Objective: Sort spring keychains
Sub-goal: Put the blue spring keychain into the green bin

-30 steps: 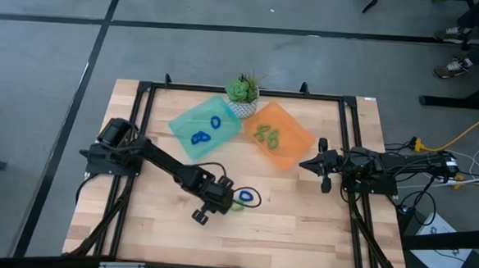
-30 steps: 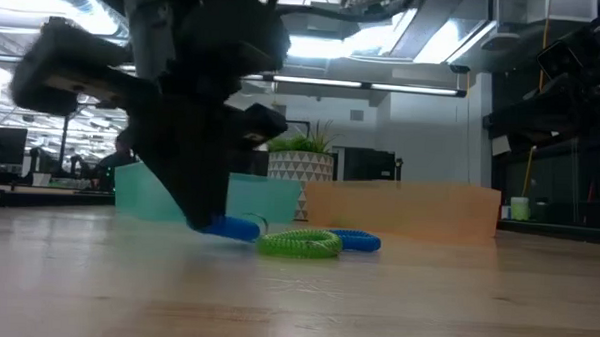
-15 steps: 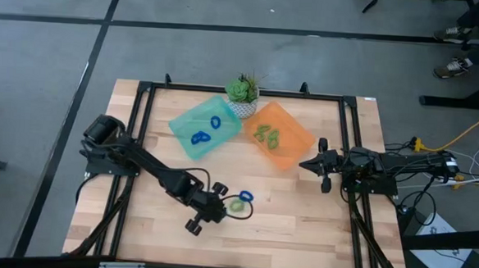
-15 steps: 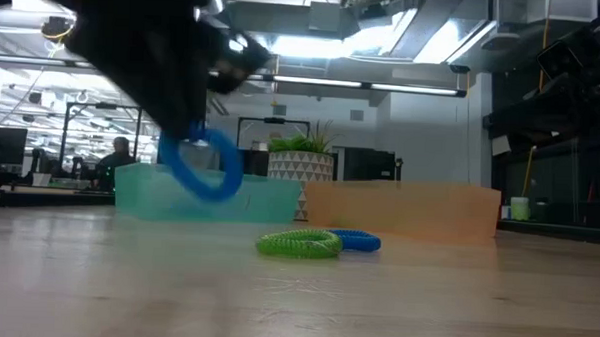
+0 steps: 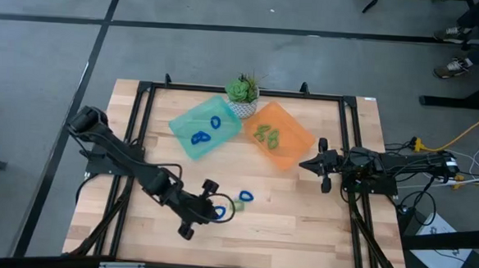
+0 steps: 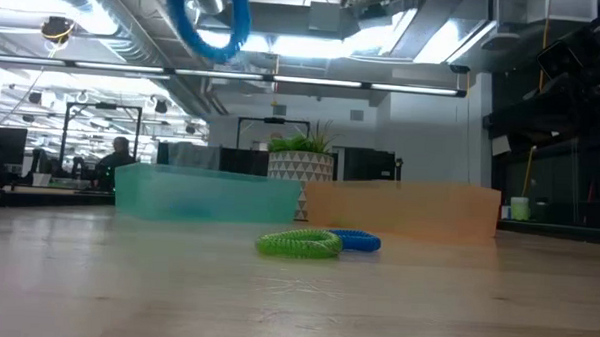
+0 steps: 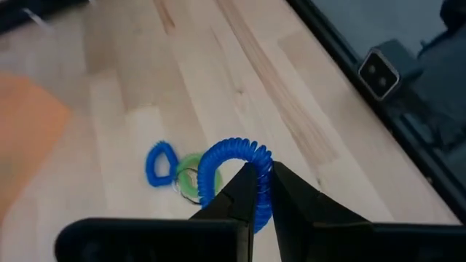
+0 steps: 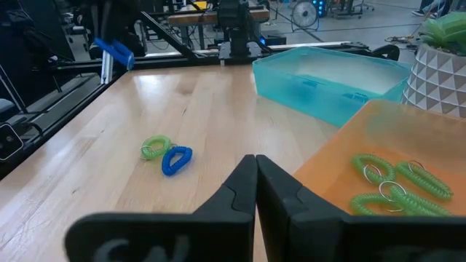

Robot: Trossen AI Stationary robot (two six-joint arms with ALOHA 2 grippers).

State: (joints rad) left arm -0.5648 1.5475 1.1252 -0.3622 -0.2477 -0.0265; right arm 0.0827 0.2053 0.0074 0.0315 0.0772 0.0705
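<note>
Left hand point(image 7: 263, 191), clamped on a blue spring keychain point(image 7: 231, 169), is raised above the counter point(image 5: 300, 227) near its front edge, with green keychain point(image 5: 238, 205) and second blue keychain point(image 5: 244, 197) lying alongside; right hand point(image 8: 255, 175) closed, empty, near the right edge.

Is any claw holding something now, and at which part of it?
The left claw grips a blue spring keychain, pinching its coil at one side of the loop. The right claw holds nothing.
</note>
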